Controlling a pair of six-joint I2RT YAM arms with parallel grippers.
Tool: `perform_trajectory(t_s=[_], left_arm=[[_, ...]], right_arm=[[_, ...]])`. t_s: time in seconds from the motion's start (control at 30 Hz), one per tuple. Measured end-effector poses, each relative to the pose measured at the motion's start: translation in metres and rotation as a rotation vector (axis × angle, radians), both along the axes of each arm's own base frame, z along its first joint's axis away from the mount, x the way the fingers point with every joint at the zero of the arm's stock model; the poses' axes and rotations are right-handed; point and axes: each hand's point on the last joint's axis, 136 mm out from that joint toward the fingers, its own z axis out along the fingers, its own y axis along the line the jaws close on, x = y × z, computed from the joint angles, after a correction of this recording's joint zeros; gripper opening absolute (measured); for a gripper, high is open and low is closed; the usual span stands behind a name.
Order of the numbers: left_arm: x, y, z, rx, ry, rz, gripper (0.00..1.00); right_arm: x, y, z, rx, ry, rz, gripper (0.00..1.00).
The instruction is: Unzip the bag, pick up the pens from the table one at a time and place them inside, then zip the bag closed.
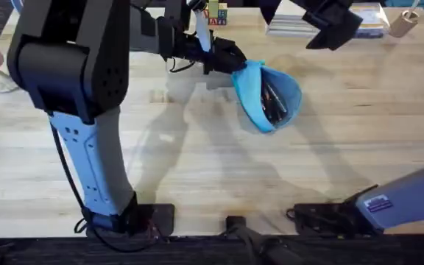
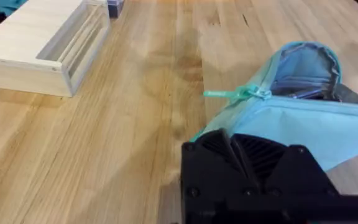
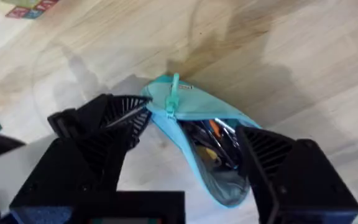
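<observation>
Just ahead of the left claw (image 1: 223, 60), the bag (image 1: 269, 97) is lying open on the surface (image 1: 197, 147), and the claw is pinching the bag's closed end, its fingers clamped on the fabric. In the left wrist view the bag (image 2: 291, 118) is touching the claw (image 2: 253, 146), the teal zipper pull (image 2: 219, 94) sticking out sideways just beyond it. If that pinch is slipping, the bag is likely to slide or twist when the zipper is being dragged, and the slider could jam on slack fabric.

Directly below the right claw (image 3: 191, 134), which is hanging wide apart over the mouth, the bag (image 3: 185, 109) is gaping, with the pens (image 3: 213, 137) showing dark inside, one with an orange touch. The zipper pull (image 3: 174, 93) is sitting between the fingers' line, toward the closed end. A pen poking above the rim could be blocking the teeth; a missed grab on the small tab could be shoving the bag away.

The bag is looking soft, light blue, puffed into an oval.
</observation>
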Motion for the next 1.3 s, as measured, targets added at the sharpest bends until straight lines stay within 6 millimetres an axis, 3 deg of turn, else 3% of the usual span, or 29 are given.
perform_trajectory(t_s=[0.27, 0.67, 1.3], left_arm=[[0.000, 0.000, 0.000, 0.000, 0.000, 0.000, 0.042], [0.000, 0.000, 0.000, -0.001, 0.000, 0.000, 0.043], [0.000, 0.001, 0.000, -0.002, 0.001, 0.000, 0.042]], right_arm=[[0.018, -0.008, -0.027, 0.039, 0.059, -0.046, 0.991], [0.033, 0.012, -0.083, 0.112, 0.190, -0.029, 0.960], [0.030, 0.025, -0.114, 0.177, 0.298, -0.024, 0.824]])
